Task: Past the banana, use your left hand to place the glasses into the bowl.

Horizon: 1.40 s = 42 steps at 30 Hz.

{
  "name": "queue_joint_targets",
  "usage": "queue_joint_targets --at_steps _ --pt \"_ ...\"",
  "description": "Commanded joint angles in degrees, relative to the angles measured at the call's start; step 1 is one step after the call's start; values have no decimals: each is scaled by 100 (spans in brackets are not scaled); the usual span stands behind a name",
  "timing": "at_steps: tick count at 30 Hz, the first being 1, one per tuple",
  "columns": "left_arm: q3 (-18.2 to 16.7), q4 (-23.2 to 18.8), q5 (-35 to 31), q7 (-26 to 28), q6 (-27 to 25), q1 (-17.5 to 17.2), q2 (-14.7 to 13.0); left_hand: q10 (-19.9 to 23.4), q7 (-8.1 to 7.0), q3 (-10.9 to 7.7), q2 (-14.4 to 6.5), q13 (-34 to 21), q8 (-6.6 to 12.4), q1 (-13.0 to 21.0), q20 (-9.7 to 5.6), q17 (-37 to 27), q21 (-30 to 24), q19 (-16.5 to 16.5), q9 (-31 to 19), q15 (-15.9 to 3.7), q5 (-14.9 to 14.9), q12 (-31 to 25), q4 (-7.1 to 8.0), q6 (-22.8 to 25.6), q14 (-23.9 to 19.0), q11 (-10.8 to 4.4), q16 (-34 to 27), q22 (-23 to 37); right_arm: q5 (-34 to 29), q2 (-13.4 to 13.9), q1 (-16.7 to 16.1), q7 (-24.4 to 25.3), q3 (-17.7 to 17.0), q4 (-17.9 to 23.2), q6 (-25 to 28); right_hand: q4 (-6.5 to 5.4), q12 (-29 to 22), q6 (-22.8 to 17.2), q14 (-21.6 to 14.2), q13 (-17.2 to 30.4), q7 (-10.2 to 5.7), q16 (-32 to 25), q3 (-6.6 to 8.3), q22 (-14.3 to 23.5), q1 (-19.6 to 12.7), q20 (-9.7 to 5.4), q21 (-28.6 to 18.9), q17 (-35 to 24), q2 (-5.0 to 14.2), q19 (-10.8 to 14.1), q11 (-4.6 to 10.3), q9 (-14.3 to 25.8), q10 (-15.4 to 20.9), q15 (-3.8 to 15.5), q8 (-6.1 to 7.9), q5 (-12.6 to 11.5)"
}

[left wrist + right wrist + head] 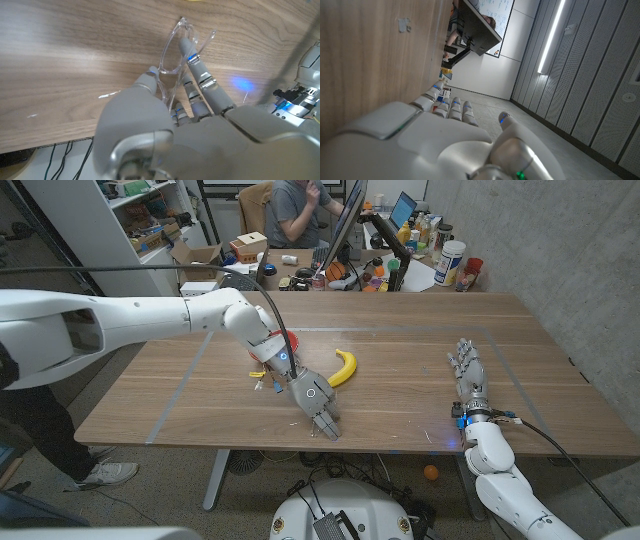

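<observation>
My left hand [312, 400] hangs low over the table near its front edge, fingers pointing toward that edge. It is closing on the clear glasses [176, 52] between thumb and fingers [202, 77], one temple running back into the palm. The yellow banana [344, 367] lies just beyond the hand, a little to the right. A red bowl rim [291, 340] peeks out behind my left wrist, the rest of it hidden by the arm. My right hand [468, 376] sits at the table's right side, fingers stretched out and holding nothing.
The table's front edge [300, 448] lies close under the left hand. Grey tape lines [400, 330] mark a rectangle on the wood. Behind the table stand cluttered desks with bottles [450, 262] and a seated person [300, 210].
</observation>
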State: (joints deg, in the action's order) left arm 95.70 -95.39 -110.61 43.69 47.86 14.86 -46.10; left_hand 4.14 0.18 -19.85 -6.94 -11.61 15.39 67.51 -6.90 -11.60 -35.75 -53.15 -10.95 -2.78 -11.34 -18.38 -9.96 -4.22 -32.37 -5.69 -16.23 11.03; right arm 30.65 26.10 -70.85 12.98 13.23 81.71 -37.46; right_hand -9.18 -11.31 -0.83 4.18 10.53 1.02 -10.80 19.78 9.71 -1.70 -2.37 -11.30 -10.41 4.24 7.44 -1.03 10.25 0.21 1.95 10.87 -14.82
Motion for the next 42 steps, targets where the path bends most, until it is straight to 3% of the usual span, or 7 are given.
queue_joint_targets --at_steps 1,3,5,9,21,42 --pt "-137 325 204 360 -57 -204 23 1357 45 -114 85 -59 440 251 -279 12 -469 -374 -74 -1064 48 -383 72 1440 -1130 -141 -65 19 -127 -18 -49 131 -62 111 -4 15 -18 -22 -36 23 20 -32 -11 18 -17 -267 -12 2 357 43 -9 12 34 84 24 -35" --pt "-146 400 232 470 -58 -220 47 1821 -36 -157 89 -73 740 267 -296 33 -592 -376 -112 -1065 41 -460 101 2236 -1392 -115 15 1 -157 -21 -46 160 -60 105 20 16 -16 -21 -34 23 18 -29 -10 18 -19 -268 -11 3 357 42 -8 12 31 86 22 -35" --pt "-161 410 237 489 -83 -238 42 2320 3 -217 25 -90 847 318 -327 8 -723 -479 -133 -1092 29 -553 104 2527 -1794 -117 -38 -17 -159 -32 -43 166 -55 88 32 17 -15 -21 -36 24 16 -29 -9 18 -20 -271 -10 3 357 39 -5 12 31 86 21 -35" --pt "-204 410 276 542 -93 -261 10 2614 52 -239 38 -100 915 415 -334 -12 -788 -494 -143 -1104 29 -594 59 2719 -2060 -122 -90 -24 -170 -49 -41 187 -49 72 47 19 -14 -20 -36 24 18 -26 -7 18 -24 -274 -8 3 359 37 -8 12 33 94 19 -36" --pt "-489 376 496 441 -23 -443 -54 2676 123 -251 55 -108 933 493 -333 -11 -856 -526 -149 -1099 30 -556 42 2796 -2158 -86 -80 -21 -236 -18 -67 230 -58 154 87 24 -5 -18 -35 24 19 -17 -1 18 -33 -273 -4 4 360 34 -7 12 27 88 13 -37" --pt "-1866 -240 1121 -11 -83 -1229 -564 2768 130 -274 31 -118 918 548 -340 1 -927 -489 -153 -1099 29 -508 69 2830 -2206 -93 -20 -14 -358 74 -103 309 -72 406 223 30 4 -11 -41 25 31 -10 -4 18 -38 -277 4 4 341 19 -17 13 21 78 4 -36"
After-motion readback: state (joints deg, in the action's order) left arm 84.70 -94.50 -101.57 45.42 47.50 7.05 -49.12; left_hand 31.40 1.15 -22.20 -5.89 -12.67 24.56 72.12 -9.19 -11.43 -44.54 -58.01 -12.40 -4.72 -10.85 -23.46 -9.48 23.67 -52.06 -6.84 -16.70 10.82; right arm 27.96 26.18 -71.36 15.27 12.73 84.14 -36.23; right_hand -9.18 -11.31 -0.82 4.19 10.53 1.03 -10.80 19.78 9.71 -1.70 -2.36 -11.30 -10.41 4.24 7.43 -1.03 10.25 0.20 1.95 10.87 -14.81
